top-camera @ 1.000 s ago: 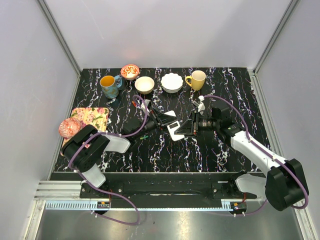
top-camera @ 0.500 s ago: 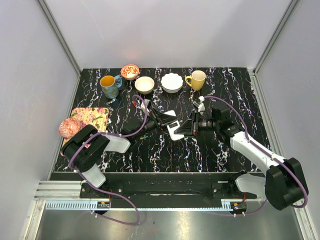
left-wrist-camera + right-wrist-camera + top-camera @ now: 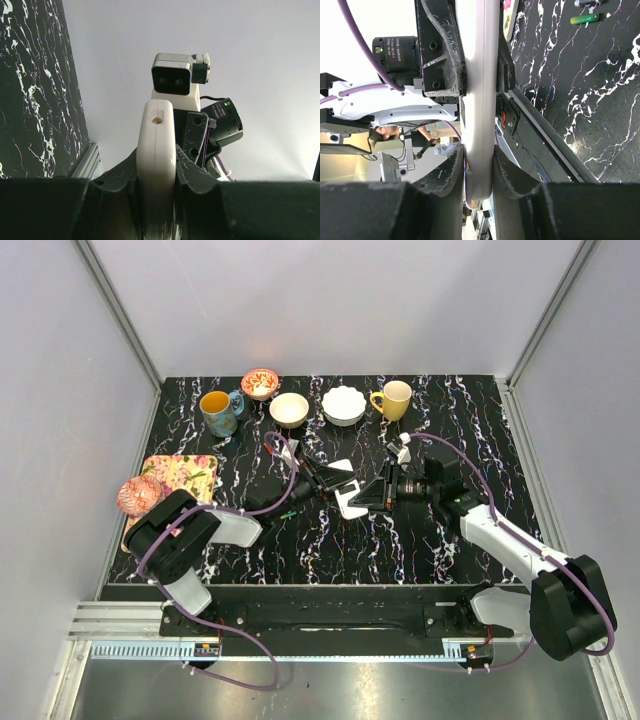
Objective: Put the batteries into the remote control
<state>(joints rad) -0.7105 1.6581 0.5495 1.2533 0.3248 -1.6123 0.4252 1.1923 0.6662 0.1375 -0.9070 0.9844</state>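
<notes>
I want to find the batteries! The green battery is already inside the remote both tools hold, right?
No. The green battery lies out on the table, as the right wrist view shows. The left tool and right tool do both hold the remote control.

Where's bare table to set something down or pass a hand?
Free: the near strip of table between the remote control and the arm bases; the back-right corner beside the yellow mug. Crowded: the back row of mugs and bowls, the floral board at left, mid-table where left pincer and right pincer clamp the remote.
</notes>
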